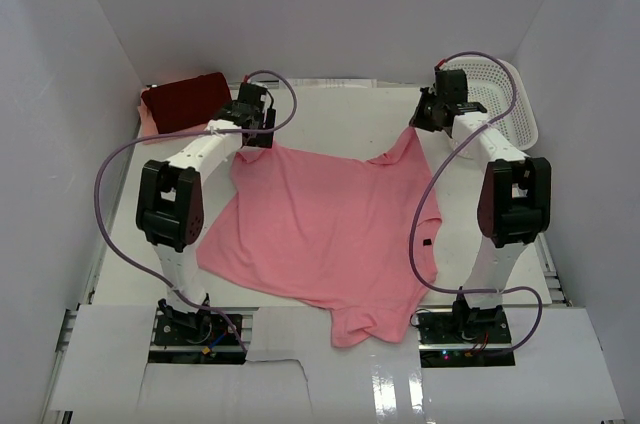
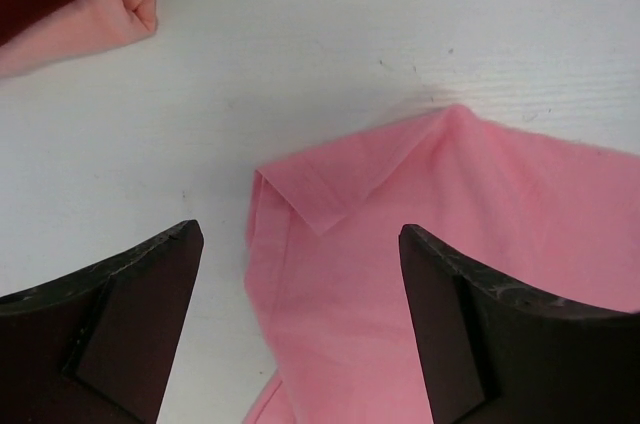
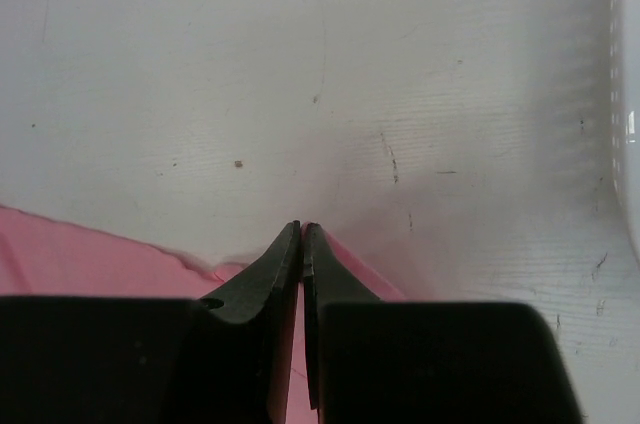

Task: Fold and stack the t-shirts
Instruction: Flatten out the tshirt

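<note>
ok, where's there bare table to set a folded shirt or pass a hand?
Best free patch: the far strip of table, between the maroon shirt and the basket, beyond the salmon-pink shirt. A smaller patch lies left of that shirt, by the left arm. Crowded: the centre, and both far shirt corners, at the left gripper and right gripper.

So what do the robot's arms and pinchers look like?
The left arm and right arm are white tubes with chunky black joints. A thin purple cable loops beside each. The left gripper and right gripper have flat, dark, scuffed fingers.
</note>
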Robot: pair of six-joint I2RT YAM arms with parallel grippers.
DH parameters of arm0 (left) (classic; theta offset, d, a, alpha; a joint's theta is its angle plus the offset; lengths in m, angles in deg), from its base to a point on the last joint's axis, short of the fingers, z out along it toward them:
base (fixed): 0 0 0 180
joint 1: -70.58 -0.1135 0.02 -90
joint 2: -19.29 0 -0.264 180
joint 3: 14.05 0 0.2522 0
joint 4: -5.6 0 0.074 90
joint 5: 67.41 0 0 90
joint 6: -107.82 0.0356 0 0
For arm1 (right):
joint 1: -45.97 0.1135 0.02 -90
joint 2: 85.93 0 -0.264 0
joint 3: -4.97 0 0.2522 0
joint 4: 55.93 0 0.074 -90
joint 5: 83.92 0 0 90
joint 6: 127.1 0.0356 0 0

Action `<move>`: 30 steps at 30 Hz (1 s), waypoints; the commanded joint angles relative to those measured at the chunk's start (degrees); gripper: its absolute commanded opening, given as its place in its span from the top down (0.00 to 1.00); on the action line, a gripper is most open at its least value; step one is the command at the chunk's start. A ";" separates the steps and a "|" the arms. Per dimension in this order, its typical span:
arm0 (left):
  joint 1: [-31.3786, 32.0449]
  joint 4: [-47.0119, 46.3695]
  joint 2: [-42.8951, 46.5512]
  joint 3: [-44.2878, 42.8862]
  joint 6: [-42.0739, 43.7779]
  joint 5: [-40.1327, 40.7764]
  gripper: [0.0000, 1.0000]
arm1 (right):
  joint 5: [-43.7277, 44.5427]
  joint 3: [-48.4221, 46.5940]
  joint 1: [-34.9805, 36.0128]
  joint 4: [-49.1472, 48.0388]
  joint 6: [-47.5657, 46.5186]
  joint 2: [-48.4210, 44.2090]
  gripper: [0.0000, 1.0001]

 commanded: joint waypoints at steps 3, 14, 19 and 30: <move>-0.40 1.29 6.91 3.71 6.05 -5.42 0.05 | -0.65 -1.17 -0.12 -1.60 -0.78 1.41 0.92; -0.66 4.10 6.66 6.97 22.15 -10.99 0.04 | -1.98 -1.00 -0.12 -1.33 -1.05 1.42 0.92; -0.84 5.07 4.20 5.74 26.45 -9.74 0.40 | -2.33 -0.99 -0.12 -1.07 -1.05 1.24 0.92; -2.51 0.85 -1.08 5.38 27.43 -7.28 0.55 | -2.33 0.06 -0.04 -0.98 -1.05 1.15 0.92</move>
